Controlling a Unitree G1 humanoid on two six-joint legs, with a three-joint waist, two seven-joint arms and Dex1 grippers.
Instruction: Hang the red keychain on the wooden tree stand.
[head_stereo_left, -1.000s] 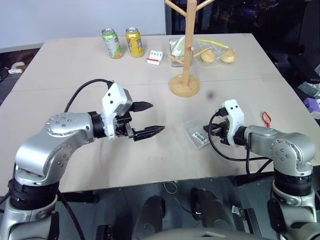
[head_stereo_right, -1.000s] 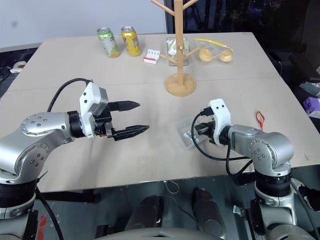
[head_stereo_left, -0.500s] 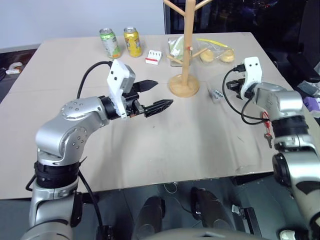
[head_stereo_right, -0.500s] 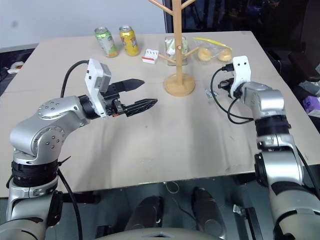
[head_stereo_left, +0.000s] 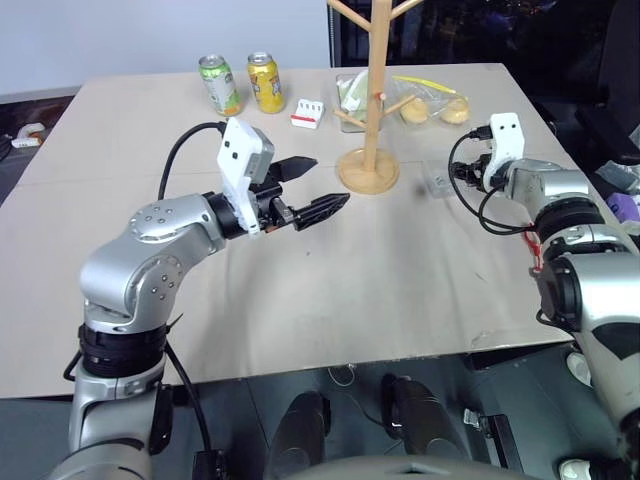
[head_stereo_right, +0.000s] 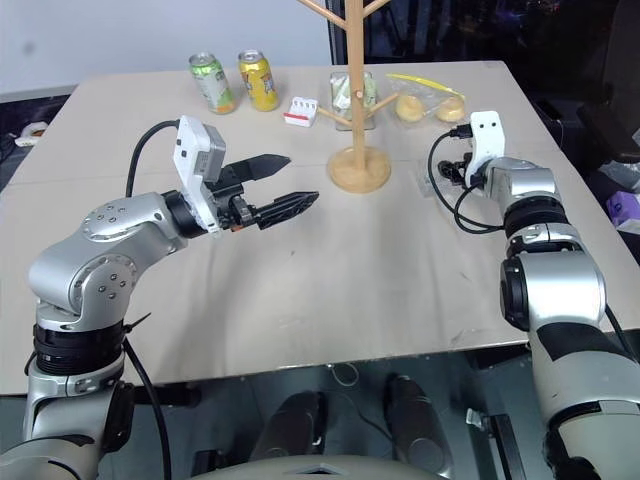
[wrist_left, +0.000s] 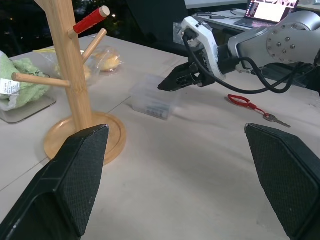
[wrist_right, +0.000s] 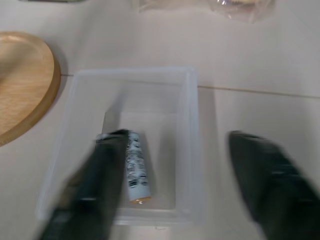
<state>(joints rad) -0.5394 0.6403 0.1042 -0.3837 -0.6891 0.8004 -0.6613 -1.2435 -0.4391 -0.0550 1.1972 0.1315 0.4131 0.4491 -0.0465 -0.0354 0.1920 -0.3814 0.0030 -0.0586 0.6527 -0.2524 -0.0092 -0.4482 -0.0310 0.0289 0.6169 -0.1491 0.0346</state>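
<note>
Head views: the left pincer (head_stereo_left: 318, 190) hung spread and empty over the desk (head_stereo_left: 400, 280), short of the wooden tree stand (head_stereo_left: 372, 120); left wrist view: the red keychain (wrist_left: 241, 101) lay on the desk nearer the camera than the right pincer (wrist_left: 167, 83); right wrist view: its blurred fingers (wrist_right: 100, 185), seemingly parted, straddled a clear box (wrist_right: 132, 145).

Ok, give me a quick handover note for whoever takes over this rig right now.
Left end effector: open, empty, hovering over the table, left of the wooden tree stand.
Right end effector: open at the clear box beside the stand's base, holding nothing.
Red keychain: lying on the table by the right arm, untouched.
Done: nothing hung.
Left: pick up the keychain and hang it on a peg.
</note>
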